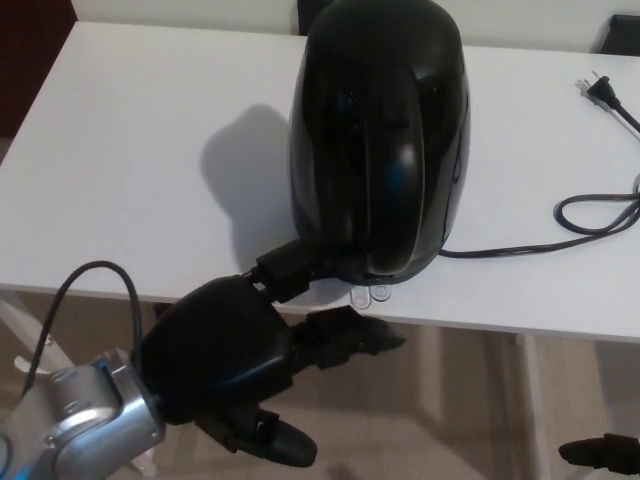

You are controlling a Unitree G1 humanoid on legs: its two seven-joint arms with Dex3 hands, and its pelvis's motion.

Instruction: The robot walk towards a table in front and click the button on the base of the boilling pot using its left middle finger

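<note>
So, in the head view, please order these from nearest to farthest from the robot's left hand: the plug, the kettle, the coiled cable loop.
From the left hand:
1. Kettle: directly above the hand, a finger reaching its base.
2. Coiled cable loop: on the table's right side.
3. Plug: far right corner, behind the loop.

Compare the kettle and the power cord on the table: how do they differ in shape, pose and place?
The kettle is bulky, rounded and glossy; the power cord is thin and matte. The kettle stands upright near the table's front edge; the cord lies flat, looping off to the right. The left hand reaches the kettle's base, while the cord lies clear of it. Both are black.
</note>
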